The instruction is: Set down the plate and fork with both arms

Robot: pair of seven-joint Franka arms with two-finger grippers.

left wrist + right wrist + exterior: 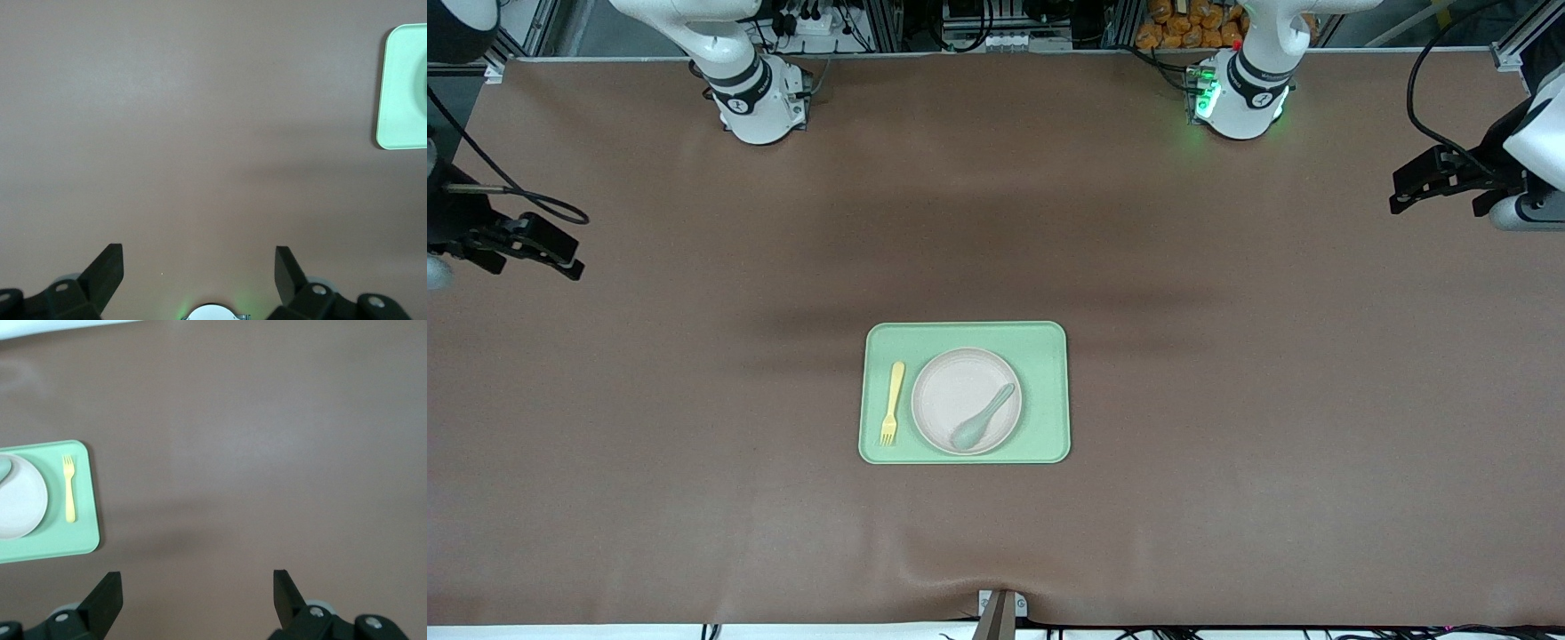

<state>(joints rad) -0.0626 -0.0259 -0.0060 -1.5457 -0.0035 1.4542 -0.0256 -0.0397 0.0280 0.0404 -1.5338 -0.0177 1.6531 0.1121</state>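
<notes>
The off-white round plate (967, 400) sits on a pale green tray (1049, 356) in the middle of the table. The pale yellow fork (892, 403) lies on the tray beside the plate, toward the right arm's end. A pale green spoon (983, 418) lies in the plate. My left gripper (1405, 191) is open and empty, up over bare table at the left arm's end. My right gripper (565, 258) is open and empty, up over bare table at the right arm's end. The right wrist view shows the plate (20, 497), the fork (69, 487) and the tray (83, 540). The left wrist view shows only the tray's corner (400, 87).
A brown mat (1227, 400) covers the whole table. A small metal bracket (1000, 609) sits at the table edge nearest the front camera. The two arm bases (760, 102) (1240, 98) stand along the farthest edge, with cables and equipment past them.
</notes>
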